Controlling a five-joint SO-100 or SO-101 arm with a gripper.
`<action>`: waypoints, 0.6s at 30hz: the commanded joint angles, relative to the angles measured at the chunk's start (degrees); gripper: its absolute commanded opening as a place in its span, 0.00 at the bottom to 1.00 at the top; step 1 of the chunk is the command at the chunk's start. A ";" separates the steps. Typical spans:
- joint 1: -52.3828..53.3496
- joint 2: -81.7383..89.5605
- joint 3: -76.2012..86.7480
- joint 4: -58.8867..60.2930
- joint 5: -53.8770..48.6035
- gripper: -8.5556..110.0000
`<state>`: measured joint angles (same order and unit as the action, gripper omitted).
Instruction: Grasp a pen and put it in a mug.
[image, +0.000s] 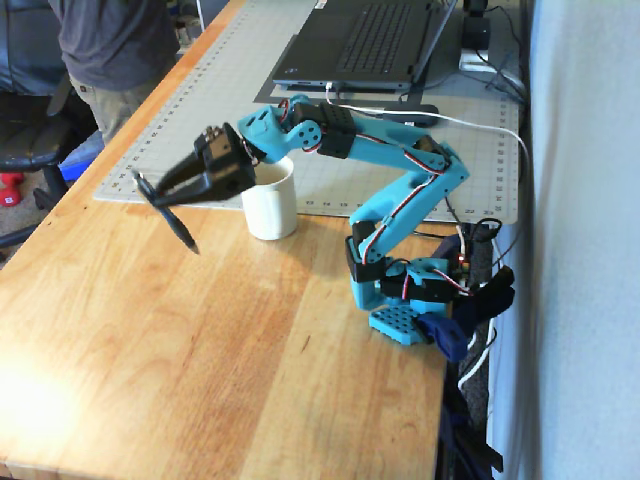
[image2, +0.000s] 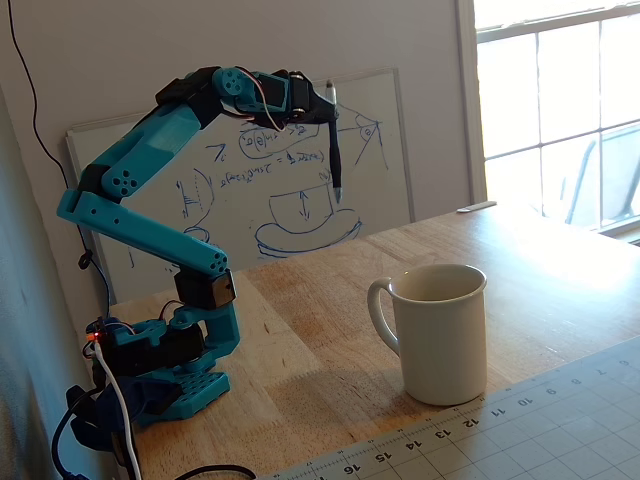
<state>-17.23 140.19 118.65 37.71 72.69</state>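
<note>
The blue arm (image: 400, 190) is stretched out high over the wooden worktop (image: 180, 340), and its jaws (image: 165, 188) are closed tight on the pen (image: 168, 213), gripping it near its upper end. In a fixed view (image2: 333, 140) the pen hangs almost straight down from the jaws, tip lowest, in front of the whiteboard (image2: 300, 190) leaning on the wall. It is up in the air, well above the mug (image2: 437, 330) and off to the mug's handle side, touching nothing but the jaws.

The mug (image: 270, 197) stands upright on the worktop, right by the edge of the grey cutting mat (image: 200, 110). The arm's base (image: 410, 300) sits on the worktop near the mug, on the side away from the pen. Beyond the mug, on the mat, lies an open laptop (image: 370, 40), and a person (image: 110, 45) stands at the worktop's far corner.
</note>
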 joint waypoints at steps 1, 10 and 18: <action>5.45 1.14 -5.45 -12.92 5.62 0.09; 23.20 -1.49 -2.20 -27.77 6.94 0.09; 37.71 -2.02 -2.02 -30.94 6.94 0.09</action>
<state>15.12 137.90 118.65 9.05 79.10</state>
